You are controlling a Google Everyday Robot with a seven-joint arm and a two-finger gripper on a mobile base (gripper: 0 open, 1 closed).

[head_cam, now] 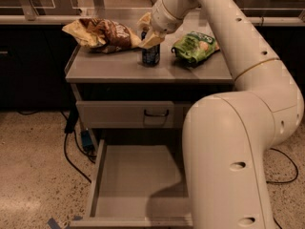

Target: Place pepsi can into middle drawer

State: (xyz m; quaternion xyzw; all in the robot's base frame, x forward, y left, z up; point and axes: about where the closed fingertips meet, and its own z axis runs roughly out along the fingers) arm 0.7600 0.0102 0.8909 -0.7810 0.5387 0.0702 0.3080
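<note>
Cream-coloured two-finger gripper (148, 32) hangs at twelve o'clock of the small dark blue pepsi can (150, 56) on a grey cabinet top (114, 69); the wide grey metal middle drawer (136, 175) stands open at six o'clock.

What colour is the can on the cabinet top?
The pepsi can is dark blue, shown best in the camera view; the pincer is right at its top.

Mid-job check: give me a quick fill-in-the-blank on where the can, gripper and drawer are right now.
1. The can stands on the cabinet top between a brown bag and a second bag, coloured ___.
2. The gripper sits at the can's ___.
3. The middle drawer is ___.
Missing words: green; top; open.
</note>
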